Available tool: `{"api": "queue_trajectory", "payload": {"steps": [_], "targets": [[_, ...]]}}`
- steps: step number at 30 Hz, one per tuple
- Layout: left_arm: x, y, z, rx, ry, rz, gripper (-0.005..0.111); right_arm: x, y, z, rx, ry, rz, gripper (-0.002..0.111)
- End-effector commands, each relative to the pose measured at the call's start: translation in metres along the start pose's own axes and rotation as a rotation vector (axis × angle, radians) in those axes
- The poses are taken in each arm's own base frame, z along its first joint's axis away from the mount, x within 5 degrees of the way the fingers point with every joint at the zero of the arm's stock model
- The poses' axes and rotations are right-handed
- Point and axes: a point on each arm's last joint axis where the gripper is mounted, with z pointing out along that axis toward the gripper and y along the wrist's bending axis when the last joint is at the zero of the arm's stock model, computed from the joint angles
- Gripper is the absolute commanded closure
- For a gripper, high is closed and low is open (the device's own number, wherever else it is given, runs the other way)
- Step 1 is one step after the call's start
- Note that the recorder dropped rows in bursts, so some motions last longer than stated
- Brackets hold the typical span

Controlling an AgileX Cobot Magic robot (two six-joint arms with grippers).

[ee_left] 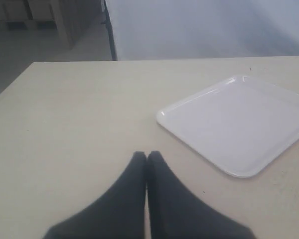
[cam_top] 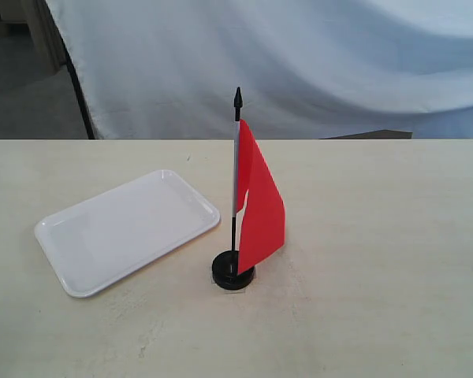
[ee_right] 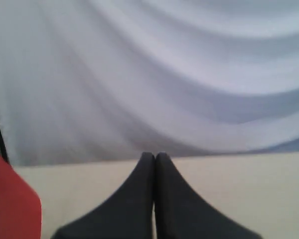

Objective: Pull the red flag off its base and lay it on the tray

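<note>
1. At the centre of the exterior view the red flag [cam_top: 260,206] stands upright, its pole [cam_top: 235,169] seated in the base [cam_top: 232,272]. The tray [cam_top: 126,228] lies bare at centre left, near the base but apart from it.
2. Both claws are pressed together and hold nothing. The left claw [ee_left: 147,157] is over the counter [ee_left: 65,124] near the tray, and the right claw [ee_right: 155,157] has the flag's cloth [ee_right: 10,199] at the edge of its view.
3. We judge that nothing has begun. We should spread one claw, pinch the bare pole and pull straight up while the other pins the base, which may otherwise lift too.
4. Cloth hangs right of the pole and could snag. The curtain [cam_top: 299,63] across the upper frame is well apart, and we see nothing between flag and tray.
</note>
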Motion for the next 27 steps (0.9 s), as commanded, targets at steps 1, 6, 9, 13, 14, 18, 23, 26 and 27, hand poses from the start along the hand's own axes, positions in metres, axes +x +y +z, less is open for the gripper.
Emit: {"api": "queue_trajectory", "payload": {"steps": [1,6,9,13,14,18,23,26,27], "targets": [[0.000,0.000,0.000,0.001,-0.006,-0.003,0.107,-0.026,0.002,-0.004,-0.022,-0.299,-0.004,0.109],[0.000,0.000,0.000,0.001,-0.006,-0.003,0.107,-0.041,0.003,-0.011,-0.037,-0.480,-0.004,0.109],[0.000,0.000,0.000,0.001,-0.006,-0.003,0.107,-0.049,0.004,-0.015,-0.052,-0.581,0.020,0.109],[0.000,0.000,0.000,0.001,-0.006,-0.003,0.107,-0.064,0.005,-0.028,-0.145,-0.790,0.190,0.109],[0.000,0.000,0.000,0.001,-0.006,-0.003,0.107,-0.067,0.006,-0.031,-0.178,-0.835,0.242,0.109],[0.000,0.000,0.000,0.001,-0.006,-0.003,0.107,-0.069,0.007,-0.033,-0.320,-0.830,0.495,0.109],[0.000,0.000,0.000,0.001,-0.006,-0.003,0.107,-0.066,0.009,-0.029,-0.321,-0.775,0.491,0.109],[0.000,0.000,0.000,0.001,-0.006,-0.003,0.107,-0.066,0.009,-0.017,-0.268,-0.710,0.420,0.109],[0.000,0.000,0.000,0.001,-0.006,-0.003,0.107,-0.068,0.009,-0.012,-0.254,-0.689,0.406,0.109]]}}
